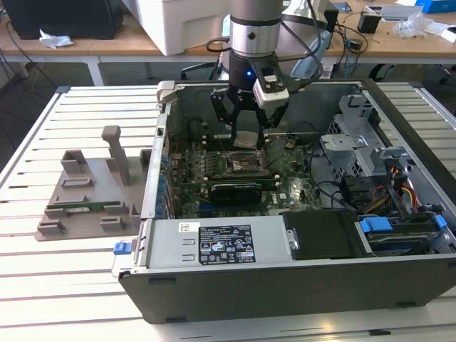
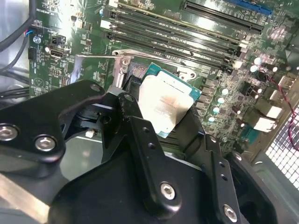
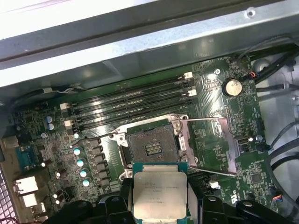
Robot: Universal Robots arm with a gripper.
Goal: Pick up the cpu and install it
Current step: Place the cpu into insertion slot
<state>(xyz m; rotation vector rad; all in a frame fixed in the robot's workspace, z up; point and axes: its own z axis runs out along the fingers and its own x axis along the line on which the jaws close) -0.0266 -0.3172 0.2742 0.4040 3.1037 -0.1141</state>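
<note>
First wrist view gives you the cpu pinched by two opposite edges in the end effector. It hovers near the open socket, not seated. The socket's bracket lies folded aside, and the memory slots run just beyond. In the exterior view, the computer case walls stand well apart from the end effector.

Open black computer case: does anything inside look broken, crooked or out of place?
Nothing stands out. The small square silvery-topped cpu is held by the black gripper above the empty black socket, whose metal bracket is swung open. The green motherboard looks intact, and no loose parts can be seen on it.
</note>
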